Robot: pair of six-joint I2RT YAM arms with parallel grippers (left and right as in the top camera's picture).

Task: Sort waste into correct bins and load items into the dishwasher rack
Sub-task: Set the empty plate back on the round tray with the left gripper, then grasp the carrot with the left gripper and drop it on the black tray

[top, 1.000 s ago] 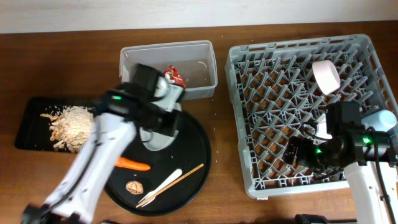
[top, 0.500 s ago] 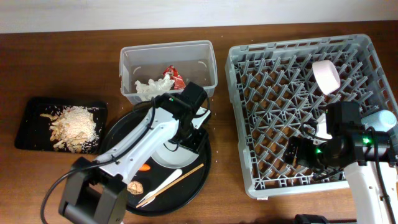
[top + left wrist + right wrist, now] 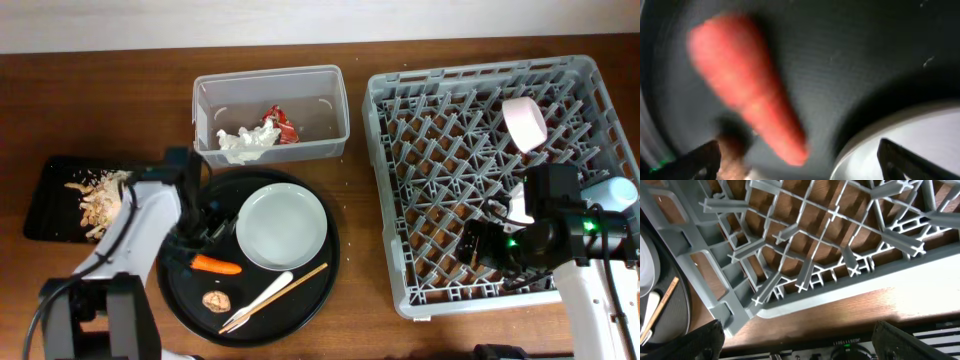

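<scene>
Left wrist showed the left claw (image 3: 800,167) spread wide over the carrot (image 3: 747,100), lying on the round tray (image 3: 190,300) beside the plate (image 3: 280,228) — tapered and smooth, it could squirt free if pinched near its tip. The right claw (image 3: 800,342) hung apart over the rack (image 3: 480,70).

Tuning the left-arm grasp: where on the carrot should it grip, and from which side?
Probably the thicker half of the carrot, from straight above, with the fingers closing across its long axis. It lies flat on the round black tray and tapers toward the plate, so the thin tip would likely slip. Both flanks look free; the brown lump sits apart.
</scene>
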